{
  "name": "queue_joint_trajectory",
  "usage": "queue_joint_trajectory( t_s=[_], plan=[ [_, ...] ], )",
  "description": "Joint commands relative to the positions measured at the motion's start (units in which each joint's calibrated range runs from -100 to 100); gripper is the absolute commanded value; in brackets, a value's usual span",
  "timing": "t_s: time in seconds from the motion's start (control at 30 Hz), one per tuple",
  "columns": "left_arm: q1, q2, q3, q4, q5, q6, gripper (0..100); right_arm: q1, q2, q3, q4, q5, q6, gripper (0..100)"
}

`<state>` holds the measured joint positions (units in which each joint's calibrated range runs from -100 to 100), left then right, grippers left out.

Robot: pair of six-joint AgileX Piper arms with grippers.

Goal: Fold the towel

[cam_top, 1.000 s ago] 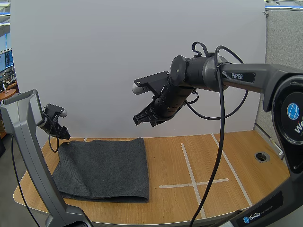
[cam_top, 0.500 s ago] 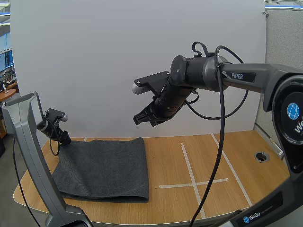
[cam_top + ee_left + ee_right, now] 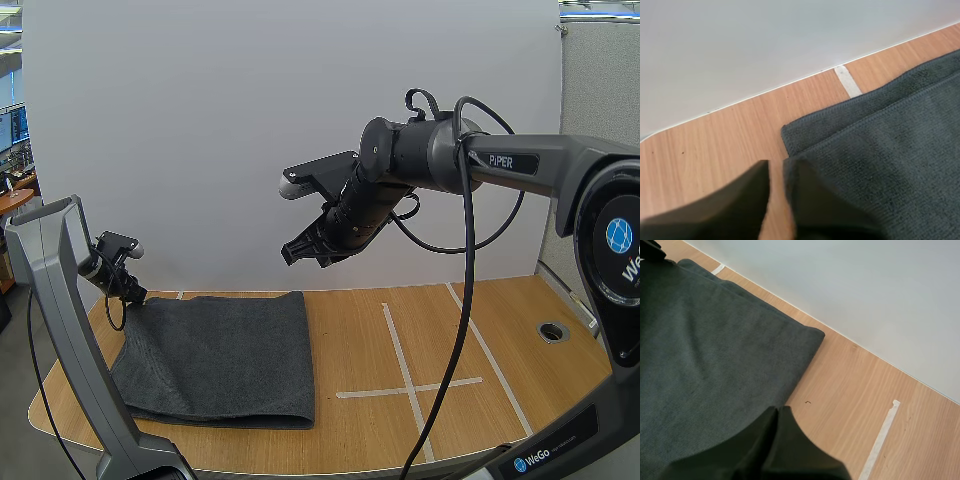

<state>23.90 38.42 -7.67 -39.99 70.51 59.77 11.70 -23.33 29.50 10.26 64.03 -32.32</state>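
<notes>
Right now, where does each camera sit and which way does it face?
High: behind and above the bases, facing forward and down over the table; both arms show.
Left wrist: on the left arm, looking down at the towel's far corner past the open left tool.
Right wrist: on the right arm, looking down at the towel past the shut right tool.
Shared: all see the towel.

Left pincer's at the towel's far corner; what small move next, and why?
Probably close the left pincer: its fingers stand slightly apart astride the edge of the towel by the far corner, one over wood, one over cloth. The right pincer hangs shut, high above the table.
</notes>
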Motion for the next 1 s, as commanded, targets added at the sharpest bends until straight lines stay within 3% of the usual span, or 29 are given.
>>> queue_joint_trajectory(
  t_s=[0.0,0.67,0.97],
  plan=[
    [0.10,0.16,-0.34,-0.04,0.45,-1.09,0,-0.28,-0.24,-0.44,0.20,-0.68,-0.21,0],
    [-0.14,-2.23,-3.24,-5.36,12.57,-3.01,0,-0.28,-0.24,-0.44,0.20,-0.68,-0.21,0],
    [-2.69,-2.23,-3.24,-5.12,10.54,-3.01,0,-0.28,-0.24,-0.44,0.20,-0.68,-0.21,0]
  ],
)
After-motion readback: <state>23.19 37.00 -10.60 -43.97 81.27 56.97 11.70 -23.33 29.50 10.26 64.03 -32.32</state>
